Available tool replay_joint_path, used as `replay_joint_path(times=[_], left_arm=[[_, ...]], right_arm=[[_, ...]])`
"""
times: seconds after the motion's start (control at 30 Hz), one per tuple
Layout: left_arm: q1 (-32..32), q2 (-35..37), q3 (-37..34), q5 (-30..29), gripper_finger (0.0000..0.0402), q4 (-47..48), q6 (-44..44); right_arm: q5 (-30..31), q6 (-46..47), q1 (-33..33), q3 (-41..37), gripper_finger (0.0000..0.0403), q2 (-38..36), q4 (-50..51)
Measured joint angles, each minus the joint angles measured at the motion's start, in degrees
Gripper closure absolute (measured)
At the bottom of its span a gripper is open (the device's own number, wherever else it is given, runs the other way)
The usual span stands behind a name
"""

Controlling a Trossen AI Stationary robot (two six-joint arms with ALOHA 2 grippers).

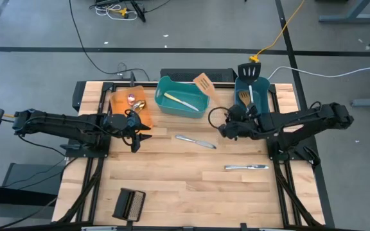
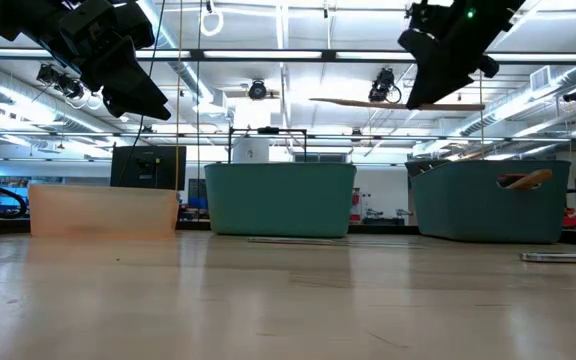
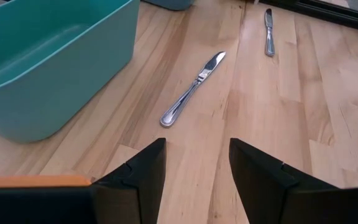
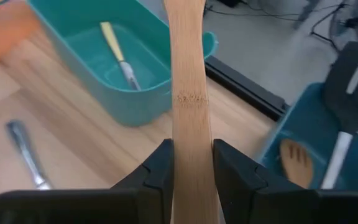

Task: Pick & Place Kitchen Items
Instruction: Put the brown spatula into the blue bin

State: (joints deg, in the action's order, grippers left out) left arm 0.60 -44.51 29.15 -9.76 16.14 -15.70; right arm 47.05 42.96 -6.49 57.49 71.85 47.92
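Observation:
My right gripper [image 1: 227,126] is shut on a wooden slotted spatula [image 1: 203,83], held high over the table between the two teal bins. It shows as a thin level line in the low view [image 2: 388,102]. My left gripper [image 1: 135,131] is open and empty above the table, beside the orange bin [image 1: 117,102]. Two silver knives lie flat on the table, one in the middle [image 1: 196,141] and one to the right [image 1: 246,167]. The middle teal bin [image 1: 166,106] holds a knife [image 4: 118,50]. The right teal bin [image 1: 239,86] holds a black slotted spatula [image 1: 252,70] and a wooden one [image 4: 296,163]. My right gripper pinches the spatula's wooden handle [image 4: 190,134] between its two fingers [image 4: 157,171]. The handle runs straight out ahead, along the fingers, toward the middle teal bin. The spatula is lifted clear of the table and lies about level.
Small spoons lie in the orange bin [image 1: 133,99]. A black ribbed block [image 1: 129,204] lies near the front left of the table. In the left wrist view the middle knife [image 3: 194,90] lies ahead of the open fingers, beside the teal bin [image 3: 48,62].

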Motion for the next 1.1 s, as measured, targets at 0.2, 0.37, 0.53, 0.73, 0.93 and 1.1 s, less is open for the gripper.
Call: replay_joint_path(times=[0.2,0.37,0.53,0.73,0.93,1.1], left_arm=[[0.02,0.0,0.0,0.0,0.022,0.02,0.0],[0.0,0.0,-0.02,-0.02,0.022,0.04,0.02],[0.0,0.0,0.0,-0.02,0.022,0.02,0.02],[0.02,0.0,0.0,-0.02,0.022,0.04,0.02],[0.02,0.0,0.0,-0.02,0.022,0.02,0.02],[0.01,0.0,-0.01,-0.02,0.022,0.02,0.02]], right_arm=[[0.01,-0.56,3.57,0.0,0.0307,-0.45,4.08],[0.17,-1.24,6.5,0.0,0.0307,-2.34,6.01],[1.12,-3.0,8.96,-0.29,0.0307,-5.45,5.85],[1.62,-2.96,11.67,-5.19,0.0307,-11.17,4.61],[1.66,-3.24,14.49,-13.86,0.0307,-19.15,-2.97],[2.08,-3.4,17.39,-19.42,0.0307,-24.98,-6.32]])
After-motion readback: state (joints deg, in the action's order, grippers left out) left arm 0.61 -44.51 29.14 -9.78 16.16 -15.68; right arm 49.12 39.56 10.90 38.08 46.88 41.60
